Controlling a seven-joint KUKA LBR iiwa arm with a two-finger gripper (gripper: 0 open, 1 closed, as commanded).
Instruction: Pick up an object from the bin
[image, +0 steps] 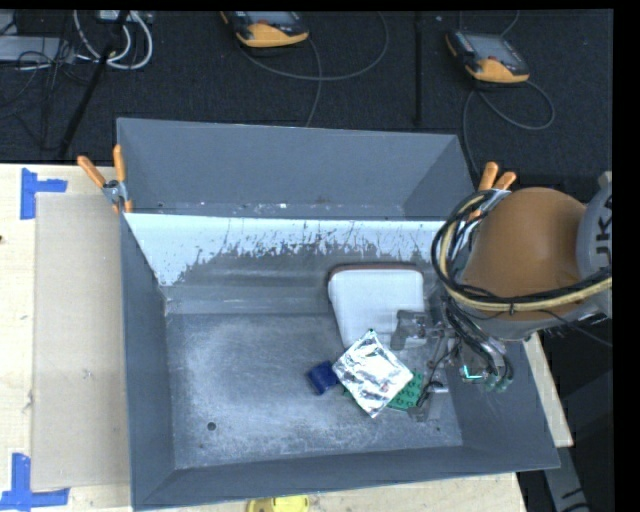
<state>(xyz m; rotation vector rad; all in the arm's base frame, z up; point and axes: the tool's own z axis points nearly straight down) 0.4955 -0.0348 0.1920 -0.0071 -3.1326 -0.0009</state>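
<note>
A rounded orange-brown cover (525, 245) caps the wrist, with black, white and yellow cables (452, 262) looped round its left side and lower rim. Right of the cover is a pale grey arm link (598, 225) with dark lettering. Below the cover hangs the gripper (430, 385), grey metal and dark, with thin wires and a small green light (470, 373).
</note>
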